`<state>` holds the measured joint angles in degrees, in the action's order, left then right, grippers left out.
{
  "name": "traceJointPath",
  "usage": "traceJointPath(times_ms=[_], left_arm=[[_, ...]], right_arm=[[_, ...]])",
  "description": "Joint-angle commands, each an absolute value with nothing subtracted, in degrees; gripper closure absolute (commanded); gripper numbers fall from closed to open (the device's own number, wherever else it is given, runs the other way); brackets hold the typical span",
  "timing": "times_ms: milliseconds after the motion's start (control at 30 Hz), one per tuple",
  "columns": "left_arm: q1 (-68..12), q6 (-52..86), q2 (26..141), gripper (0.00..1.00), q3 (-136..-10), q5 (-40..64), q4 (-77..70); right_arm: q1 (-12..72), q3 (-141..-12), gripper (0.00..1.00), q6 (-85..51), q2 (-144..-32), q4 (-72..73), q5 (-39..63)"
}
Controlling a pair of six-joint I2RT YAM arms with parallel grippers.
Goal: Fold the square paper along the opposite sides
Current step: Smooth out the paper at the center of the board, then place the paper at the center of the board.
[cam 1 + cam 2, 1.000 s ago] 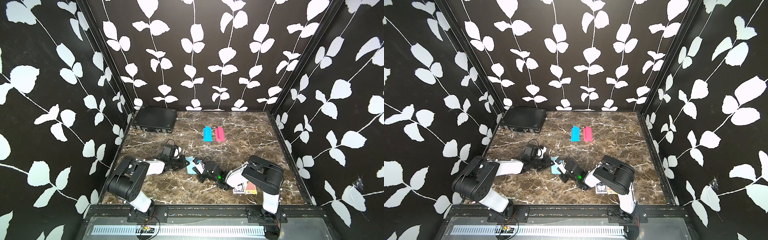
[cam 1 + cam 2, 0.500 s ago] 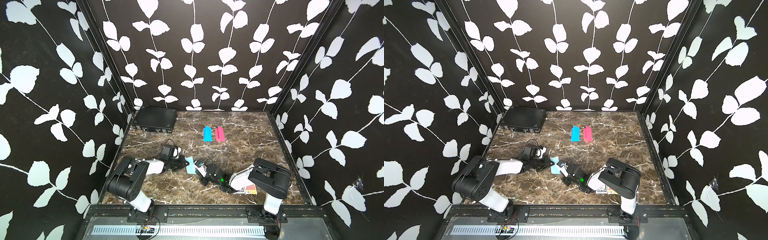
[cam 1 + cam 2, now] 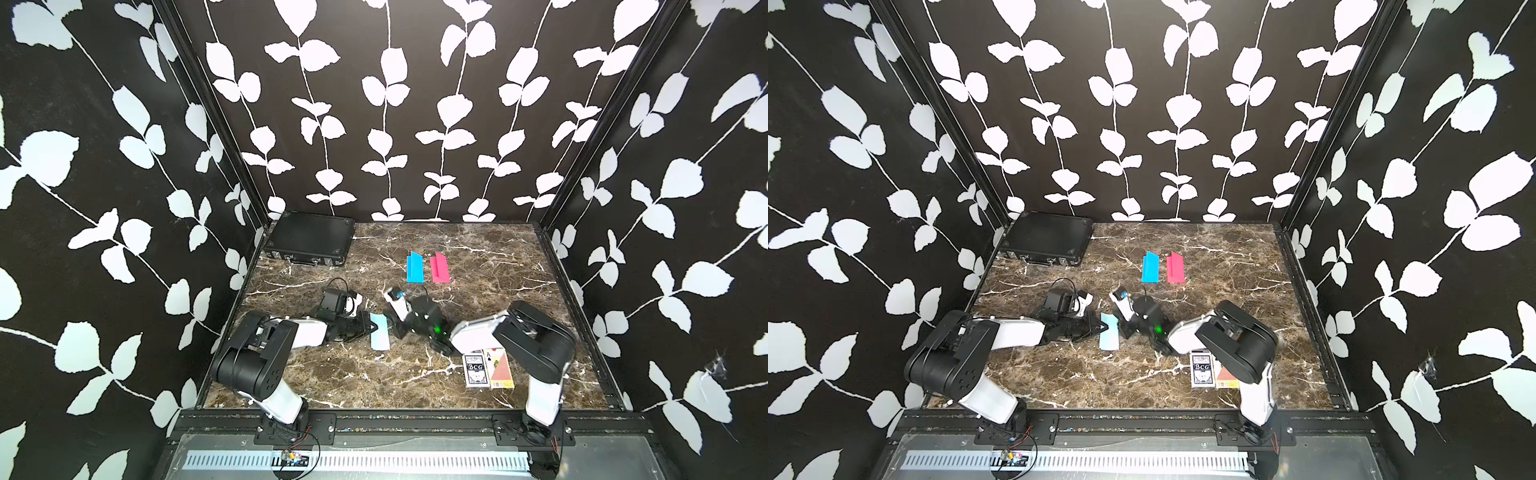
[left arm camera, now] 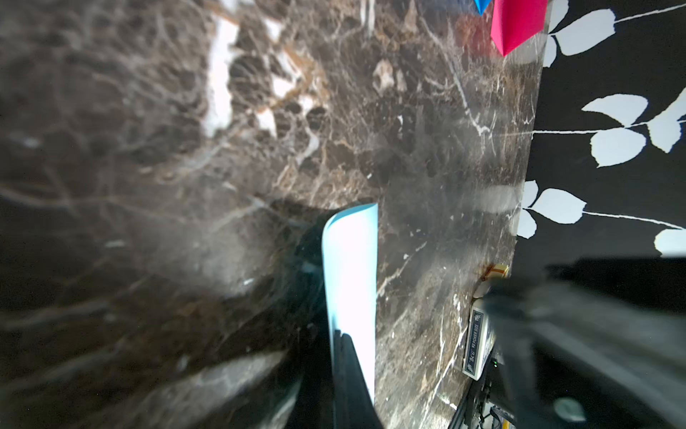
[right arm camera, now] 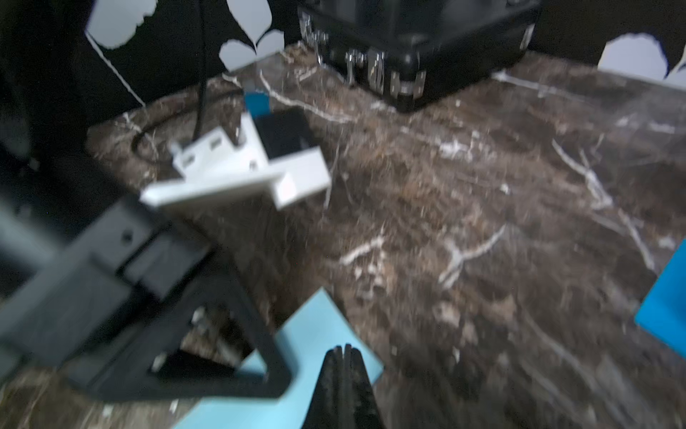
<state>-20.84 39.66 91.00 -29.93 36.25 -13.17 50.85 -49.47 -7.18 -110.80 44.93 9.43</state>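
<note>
Surface (image 3: 478, 257) is brown marble w/ a black case (image 3: 309, 241) in the 11 o'clock corner. Both arms lie low and meet just off centre.

Left claw (image 3: 375, 326) comes in from 9 o'clock, shut, tip resting on the pale blue paper (image 3: 381, 341). It has the paper pinched. Right claw (image 5: 343, 354) comes in from 3 o'clock, also shut, tips over the paper's edge on its side. I can't tell if it presses down.

The paper is just off centre toward 7 o'clock, between the two claw tips. It already reads as a narrow strip, so I judge the fold is laid over and we're past the creasing step. Long axis runs approx 12 to 6, short ends facing 12 and 6. In the left wrist view one long edge looks rounded at its far corner, not sharp.

Next move, imo: carry the folded paper toward 12 with the left claw, beside the blue strip, while the right claw backs away.

Card boxes (image 3: 488, 369) at 4 o'clock are near the right arm. The blue strip (image 3: 414, 269) and pink strip (image 3: 439, 269) lie toward 12, side by side.
</note>
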Motion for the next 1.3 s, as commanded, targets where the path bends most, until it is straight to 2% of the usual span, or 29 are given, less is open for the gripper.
traceJointPath(times_ms=[0, 333, 633, 767, 967, 1267], left_arm=[[-20.64, 38.31, 91.14, 1.0, -29.43, 37.33, -12.77], [-20.22, 38.83, 91.1, 1.0, -29.51, 37.88, -13.18], [-20.13, 38.51, 89.89, 1.0, -34.55, 40.47, -10.59], [-17.89, 34.98, 90.97, 1.0, -45.28, 42.6, -1.75], [-14.63, 23.48, 99.15, 1.0, -68.15, 38.5, 18.54], [-13.88, 22.36, 116.95, 1.0, -86.04, 39.31, 20.17]], right_arm=[[51.24, -52.33, 0.99, -5.33, -114.41, 46.75, 12.19], [50.01, -46.87, 1.0, -3.56, -117.45, 46.91, 5.61], [45.93, -43.46, 0.97, -3.29, -108.96, 44.42, 5.18], [44.34, -40.56, 0.92, -7.3, -97.87, 36.32, 6.69], [41.56, -35.53, 0.91, -10.67, -88.8, 38.14, 9.99], [36.82, -32.68, 0.91, -12.69, -83.74, 40.76, 12.77]])
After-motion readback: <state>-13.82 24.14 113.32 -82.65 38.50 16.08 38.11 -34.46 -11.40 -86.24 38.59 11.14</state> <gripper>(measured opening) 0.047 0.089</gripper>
